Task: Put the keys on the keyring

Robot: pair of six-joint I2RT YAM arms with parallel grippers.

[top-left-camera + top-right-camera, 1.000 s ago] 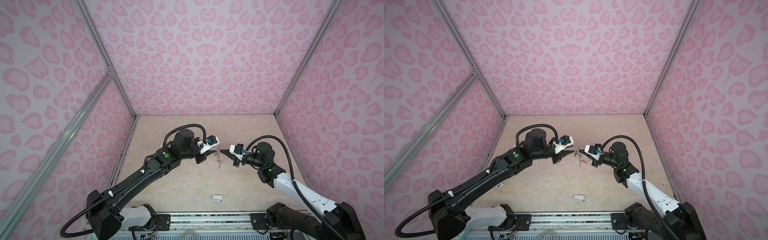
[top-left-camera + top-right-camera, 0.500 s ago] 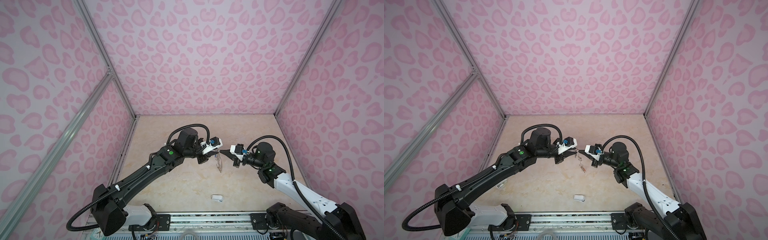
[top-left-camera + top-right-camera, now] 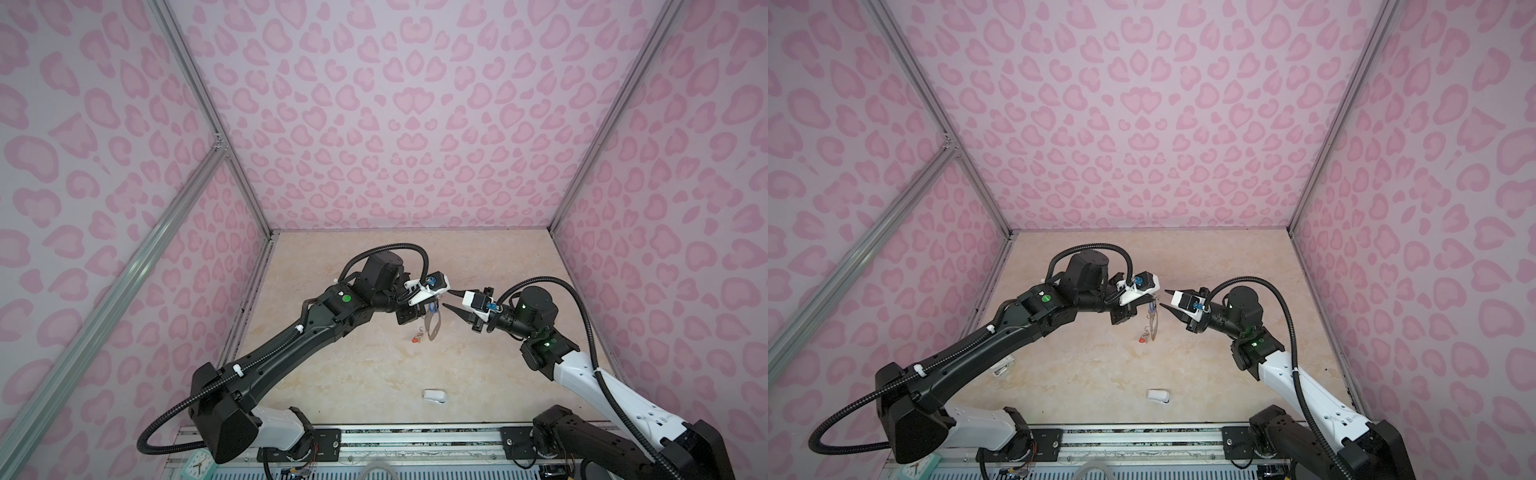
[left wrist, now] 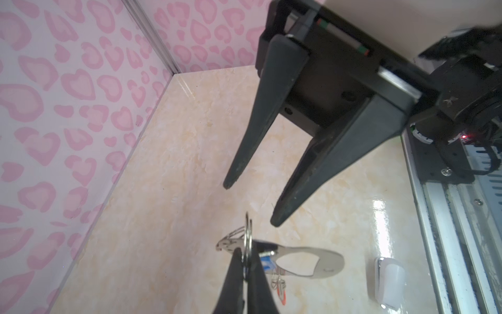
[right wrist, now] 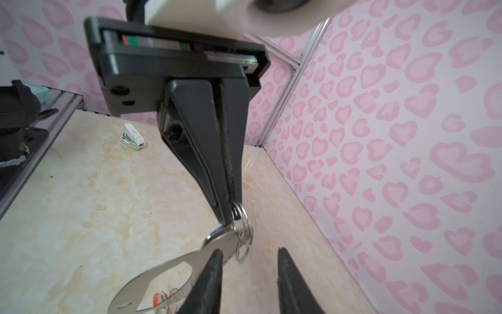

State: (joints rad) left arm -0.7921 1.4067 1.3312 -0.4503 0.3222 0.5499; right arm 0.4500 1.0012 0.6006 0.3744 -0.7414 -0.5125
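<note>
Both top views look down from high above the front of the desk and face the back wall. They are far away and show nearly the same scene, with both arms low in the frame. The wrist cameras sit close behind the left gripper and the right gripper. They face each other, and both see the keyring.

2 hands, 1 keyring, 2 keys, 2 small white objects
</note>
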